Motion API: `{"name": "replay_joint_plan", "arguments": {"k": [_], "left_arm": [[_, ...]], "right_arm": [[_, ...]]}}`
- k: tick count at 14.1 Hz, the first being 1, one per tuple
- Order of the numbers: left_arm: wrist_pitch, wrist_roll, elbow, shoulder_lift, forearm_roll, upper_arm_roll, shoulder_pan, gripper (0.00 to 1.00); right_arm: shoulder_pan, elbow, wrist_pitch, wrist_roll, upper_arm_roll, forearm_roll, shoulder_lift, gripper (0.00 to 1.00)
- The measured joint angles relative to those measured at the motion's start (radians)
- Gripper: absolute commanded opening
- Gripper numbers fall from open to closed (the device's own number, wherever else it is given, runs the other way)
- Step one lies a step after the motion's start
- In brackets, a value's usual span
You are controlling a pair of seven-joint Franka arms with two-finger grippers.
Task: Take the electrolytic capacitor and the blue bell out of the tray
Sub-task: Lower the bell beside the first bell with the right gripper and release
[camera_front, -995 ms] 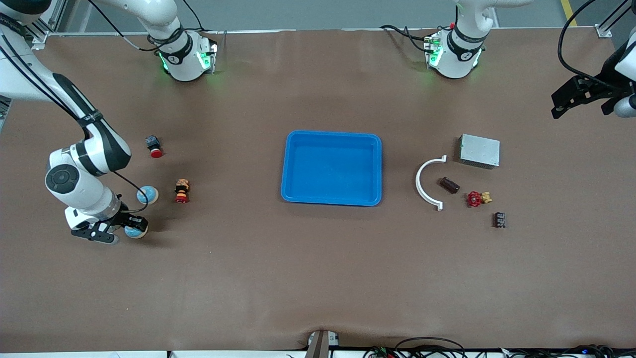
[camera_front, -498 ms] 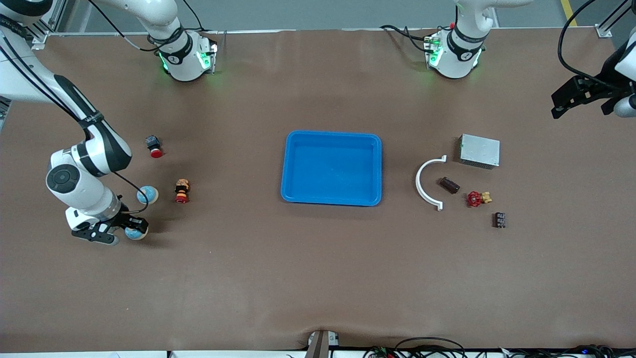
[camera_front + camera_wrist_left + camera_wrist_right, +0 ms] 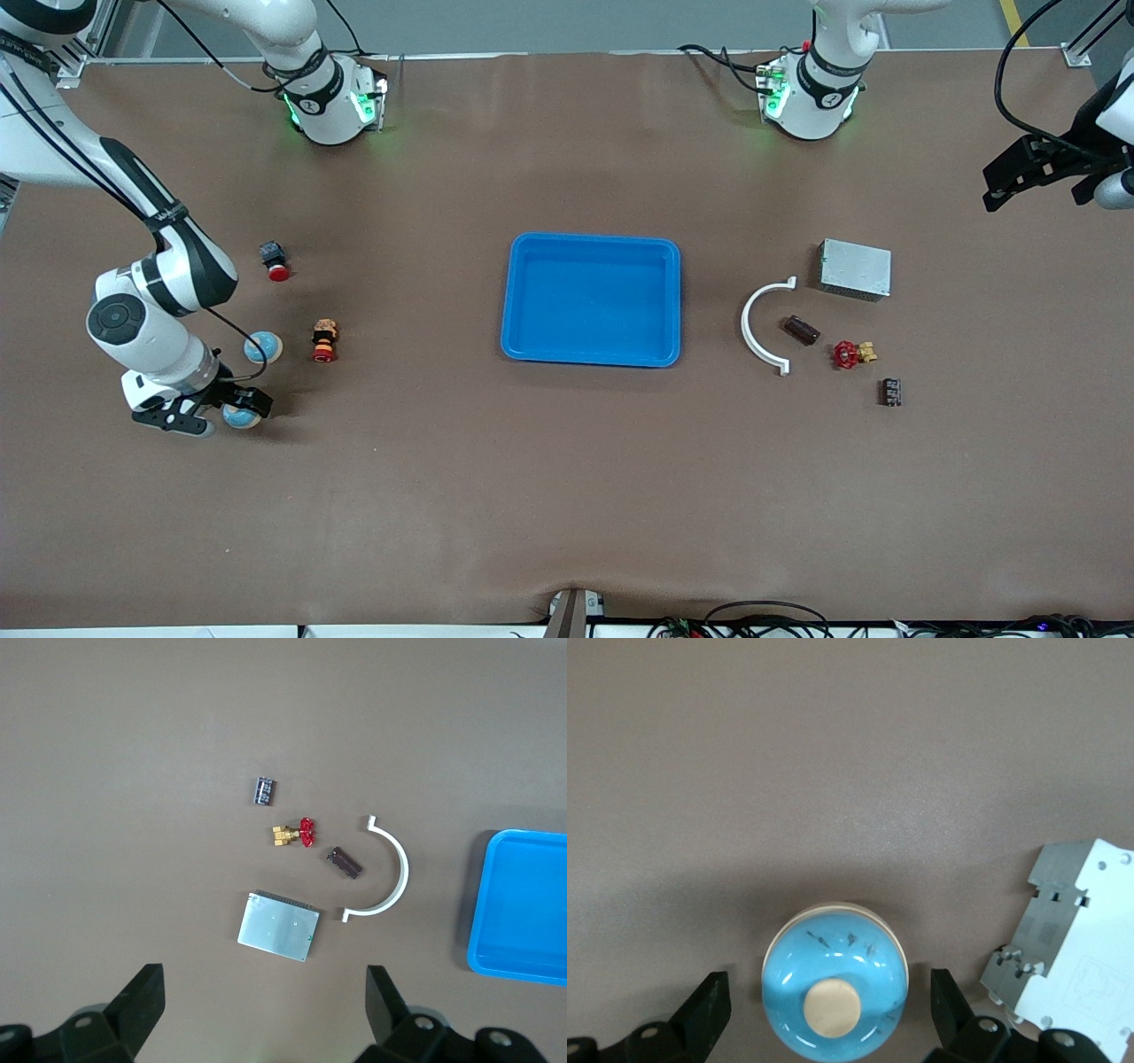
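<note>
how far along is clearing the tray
Nearly finished. Done: the tray holds nothing, and the capacitor lies on the table toward the left arm's end. In hand: the right pincer stands open around the blue bell, which sits on the table. Left: lifting clear. The left pincer waits open.

We see the blue tray (image 3: 592,299) alone at the table's middle, with bare brown table (image 3: 567,496) on every side of it. Toward the left arm's end, a white curved bracket (image 3: 764,326), dark capacitor (image 3: 801,330), red valve (image 3: 850,354), black block (image 3: 891,392) and metal box (image 3: 855,268) crowd together. Toward the right arm's end, two blue bells (image 3: 263,346), a white breaker (image 3: 1076,935) and two red-capped buttons (image 3: 324,340) narrow the passage.
</note>
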Motion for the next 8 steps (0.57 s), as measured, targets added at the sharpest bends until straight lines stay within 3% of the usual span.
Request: {"name": "replay_joint_plan", "arguments": {"k": [4,8], "left_arm": [[-0.001,0.000,-0.001,0.001,0.000,0.000,0.000,1.00],[-0.001,0.000,-0.001,0.001,0.000,0.000,0.000,1.00]], "right_arm": [[0.001,0.026,-0.102,-0.028,0.040,0.000,-0.011,1.00],[-0.035,0.048,-0.256,-0.028,0.163,0.000,-0.032,1.00]]}}
